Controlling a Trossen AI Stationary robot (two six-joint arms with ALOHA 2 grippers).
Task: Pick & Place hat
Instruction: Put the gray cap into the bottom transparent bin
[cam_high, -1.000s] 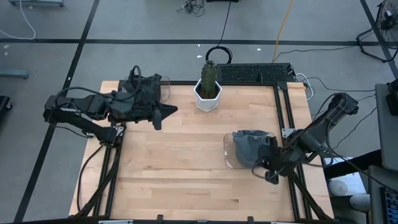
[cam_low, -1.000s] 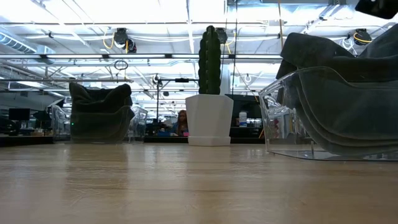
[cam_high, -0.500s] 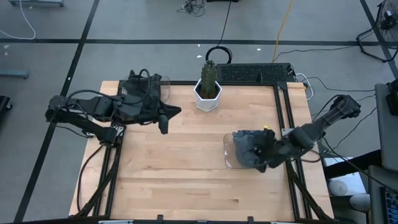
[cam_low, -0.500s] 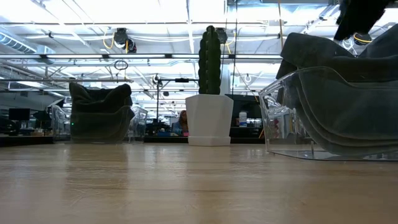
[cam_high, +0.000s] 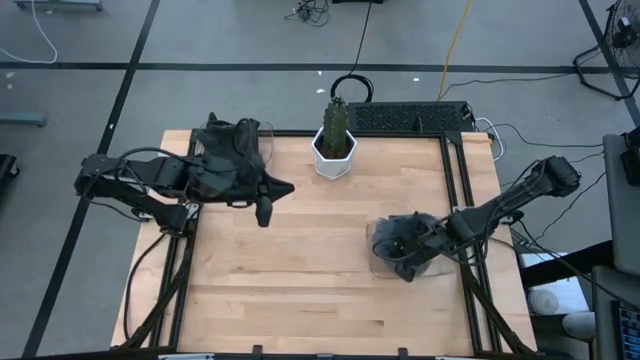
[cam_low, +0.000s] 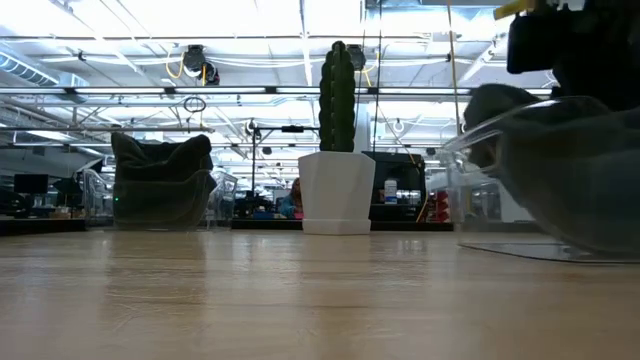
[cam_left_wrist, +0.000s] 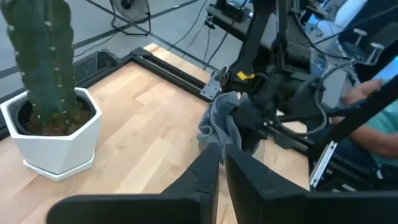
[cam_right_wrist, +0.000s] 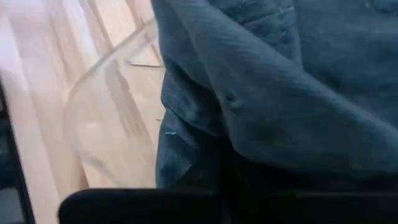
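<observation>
A grey hat (cam_high: 392, 232) lies crumpled in a clear plastic bin (cam_high: 380, 264) on the right side of the table. It also shows in the left wrist view (cam_left_wrist: 217, 121) and fills the right wrist view (cam_right_wrist: 280, 93). My right gripper (cam_high: 403, 247) is down in the bin, against the hat, with cloth all around it. My left gripper (cam_high: 264, 208) is shut and empty above the table's far left part, and it points toward the bin (cam_left_wrist: 219, 163).
A cactus in a white pot (cam_high: 335, 142) stands at the far edge's middle. A second dark hat sits in a clear bin (cam_high: 236, 140) at the far left corner, under my left arm. Bare wood lies between the arms and along the near edge. A person sits beyond the table's right side (cam_left_wrist: 373, 93).
My right gripper has gone toward the table's left and far edges, from beside the bin into it and onto the grey hat. The hat has been pushed down and bunched. The bin has slid a little toward the right edge. My left gripper has drifted slightly nearer.
</observation>
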